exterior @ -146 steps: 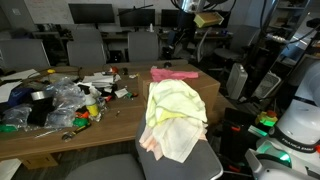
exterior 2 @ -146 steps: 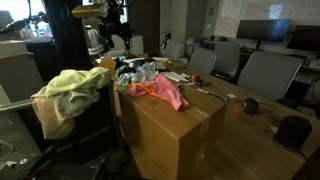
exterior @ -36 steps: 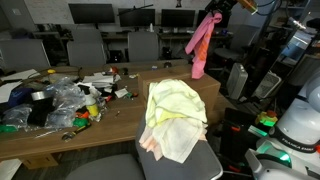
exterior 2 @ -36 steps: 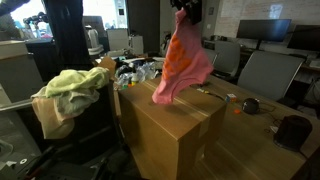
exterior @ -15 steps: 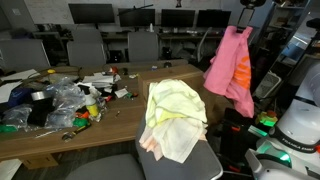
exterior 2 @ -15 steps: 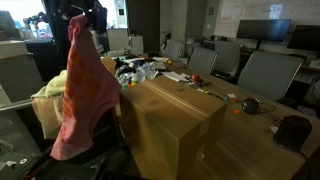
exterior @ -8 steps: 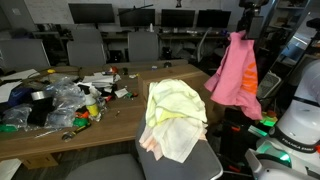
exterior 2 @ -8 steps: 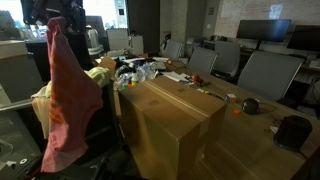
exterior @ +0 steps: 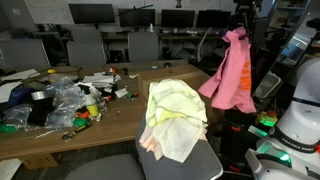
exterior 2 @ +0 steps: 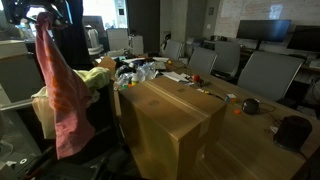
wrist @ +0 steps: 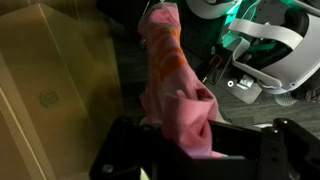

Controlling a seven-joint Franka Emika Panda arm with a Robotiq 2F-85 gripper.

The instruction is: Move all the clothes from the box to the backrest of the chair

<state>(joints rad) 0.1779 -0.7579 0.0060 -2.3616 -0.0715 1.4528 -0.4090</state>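
Note:
A pink-red garment (exterior: 236, 76) hangs full length from my gripper (exterior: 238, 30), which is shut on its top edge. It dangles beside the chair, clear of the box (exterior 2: 168, 128). In an exterior view the same garment (exterior 2: 60, 92) hangs in front of the chair's backrest (exterior 2: 99, 118). A pale yellow-green garment (exterior: 172, 104) lies draped over the backrest above cream and peach-orange cloth (exterior: 172, 142). In the wrist view the pink fabric (wrist: 172, 78) bunches between the dark fingers (wrist: 128, 158) of the gripper (wrist: 190, 140) and trails down toward the floor.
Clear plastic bags and small tools (exterior: 60, 100) litter the wooden table (exterior: 120, 118). Grey office chairs (exterior: 88, 48) and monitors stand behind it. A white robot base (exterior: 298, 122) with green lights stands close to the hanging garment. More chairs (exterior 2: 262, 72) line the table's far side.
My gripper has carried the pink-red garment sideways, away from the box and over beside the chair. The cloth still swings. The clothes on the backrest have not moved.

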